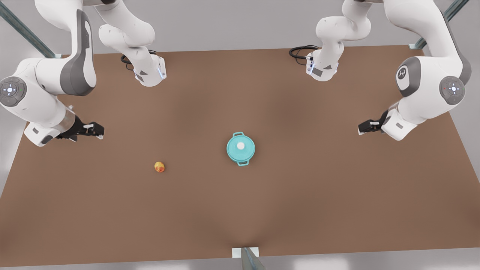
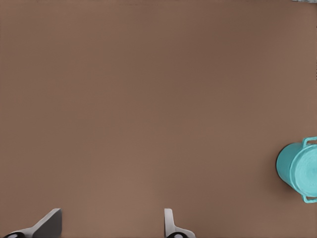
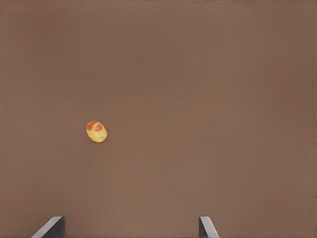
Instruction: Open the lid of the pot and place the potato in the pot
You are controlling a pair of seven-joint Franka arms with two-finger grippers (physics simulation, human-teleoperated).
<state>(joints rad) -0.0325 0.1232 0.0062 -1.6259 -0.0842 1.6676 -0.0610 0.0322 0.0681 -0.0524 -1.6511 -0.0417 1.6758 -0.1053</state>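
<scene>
Brown tabletop [image 1: 240, 210] is spread under both arms. At its middle the pot [image 1: 240, 149] is seen, capped by the pot lid [image 1: 240, 146]. The potato [image 1: 159, 167] is found well apart from it, toward the front view's left. The right gripper [image 1: 98, 130], fingers spread, is held above the table near the potato. The left gripper [image 1: 362, 127], fingers likewise spread, is held off toward the front view's right, empty.
</scene>
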